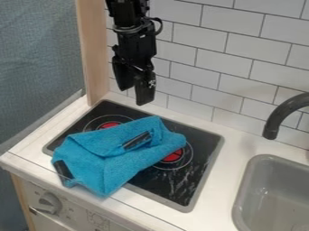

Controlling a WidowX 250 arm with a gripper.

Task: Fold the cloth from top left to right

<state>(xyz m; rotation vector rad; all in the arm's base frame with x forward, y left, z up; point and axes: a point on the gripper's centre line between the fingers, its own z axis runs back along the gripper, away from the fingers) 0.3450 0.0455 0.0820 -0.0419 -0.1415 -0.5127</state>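
the black 2-finger gripper (133, 96) hangs in the air above the back left part of the cooktop (196, 178), pointing downward, in front of the white tiled wall (223, 61). its 2 fingers are spread a little, with a gap between the tips, and they grasp nothing. the gripper is apart from the cloth, which lies below it.

the blue cloth (124, 167) lies on the left part of the black cooktop, and its near left part reaches over the grey rim to the white counter (142, 200), near the front edge. the cloth is partly folded, in uneven layers with some creases. it has 2 dark patches: 1 on the upper layer near the middle, and 1 at the left near corner. the cloth partly covers 2 red burner marks, 1 at its back side and 1 at its right side.

on the right there is a grey sink (241, 196) set in the counter, with a dark curved faucet (282, 113) above it. a wooden post (93, 54) stands at the back left, and a grey knob (50, 204) is on the front panel below the counter.
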